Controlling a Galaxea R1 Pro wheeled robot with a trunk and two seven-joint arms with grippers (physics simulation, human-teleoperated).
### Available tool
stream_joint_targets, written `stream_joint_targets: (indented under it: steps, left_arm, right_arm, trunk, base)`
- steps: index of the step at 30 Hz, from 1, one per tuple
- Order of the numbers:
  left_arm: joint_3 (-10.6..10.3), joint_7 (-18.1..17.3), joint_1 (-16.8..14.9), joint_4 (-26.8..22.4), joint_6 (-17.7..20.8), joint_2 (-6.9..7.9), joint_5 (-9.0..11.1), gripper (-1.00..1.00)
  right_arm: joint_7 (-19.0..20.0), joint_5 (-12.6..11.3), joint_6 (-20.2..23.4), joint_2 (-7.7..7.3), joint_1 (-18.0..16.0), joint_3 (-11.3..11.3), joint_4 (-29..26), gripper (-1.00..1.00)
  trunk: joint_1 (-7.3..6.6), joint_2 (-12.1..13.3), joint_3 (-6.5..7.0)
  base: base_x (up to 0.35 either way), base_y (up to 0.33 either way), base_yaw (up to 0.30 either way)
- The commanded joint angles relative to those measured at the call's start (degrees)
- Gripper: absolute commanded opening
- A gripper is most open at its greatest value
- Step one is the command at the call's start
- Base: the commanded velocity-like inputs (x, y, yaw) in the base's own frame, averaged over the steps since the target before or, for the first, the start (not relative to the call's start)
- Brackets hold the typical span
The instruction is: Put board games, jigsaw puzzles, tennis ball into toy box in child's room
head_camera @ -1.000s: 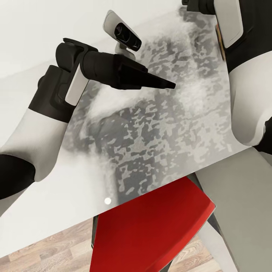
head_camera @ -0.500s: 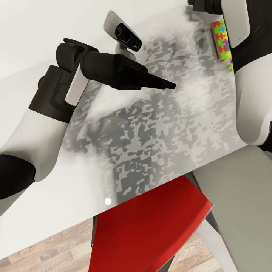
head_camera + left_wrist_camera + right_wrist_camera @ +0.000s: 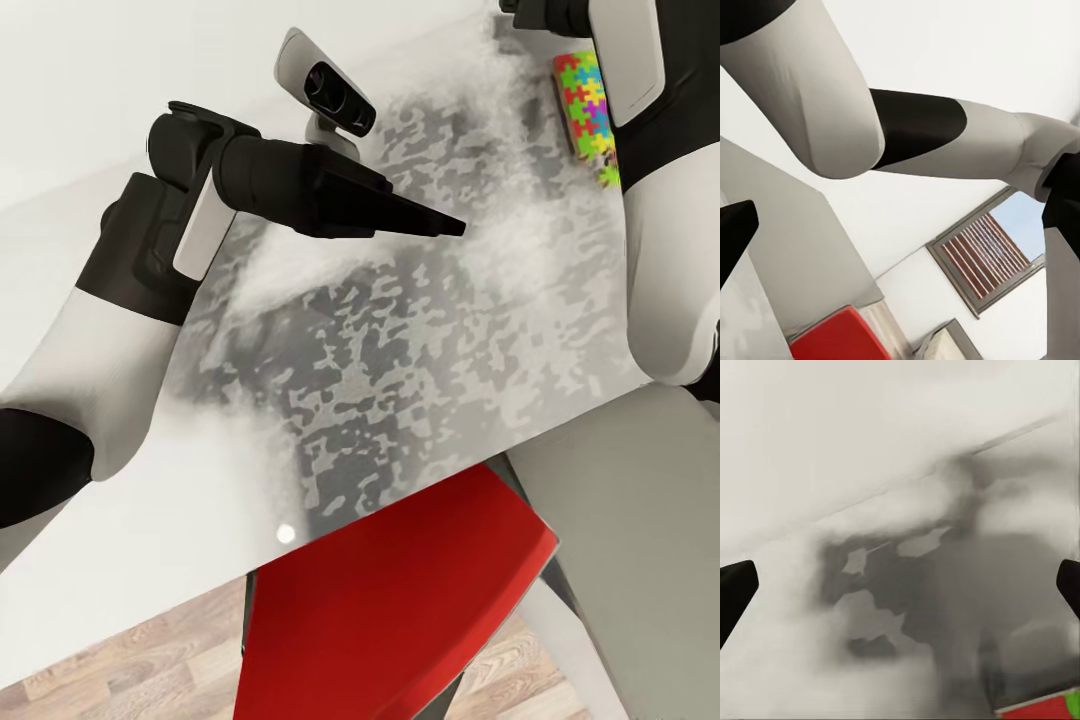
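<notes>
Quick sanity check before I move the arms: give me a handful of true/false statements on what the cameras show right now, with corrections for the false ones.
1. A jigsaw puzzle lies on the table beside the right arm in the head view. True.
2. The left gripper is clamped on a board game. False: the head view shows nothing in it, and its fingers stand wide apart above the table.
3. A red chair sits at the table's near edge. True.
4. The right gripper holds the tennis ball. False: its fingertips stand wide apart at the edges of the right wrist view, nothing between them.
5. The floor is blue carpet. False: it is wood plank.
</notes>
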Motion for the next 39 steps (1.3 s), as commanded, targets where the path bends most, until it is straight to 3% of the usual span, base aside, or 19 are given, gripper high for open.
stream_joint_targets:
  steps: [1,20,39]
  left_arm:
    - [-0.1,-0.2,0.0,0.0,0.6,-0.02,0.0,1.00]
    - [-0.1,-0.2,0.0,0.0,0.6,-0.13,0.0,1.00]
    - [-0.1,-0.2,0.0,0.0,0.6,-0.14,0.0,1.00]
  right_arm:
    - [-0.5,-0.6,0.2,-0.10,-0.1,0.3,0.0,1.00]
    - [-0.6,-0.4,0.1,-0.16,-0.1,0.5,0.0,1.00]
    - [-0.9,-0.5,0.0,0.00,-0.1,0.7,0.0,1.00]
  trunk:
    - [0.04,-0.1,-0.06]
    - [0.04,-0.1,-0.06]
    - [0.04,-0.1,-0.99]
  base:
    - [0.000,0.000,-0.126]
    - [0.000,0.000,-0.102]
    - [0.000,0.000,0.090]
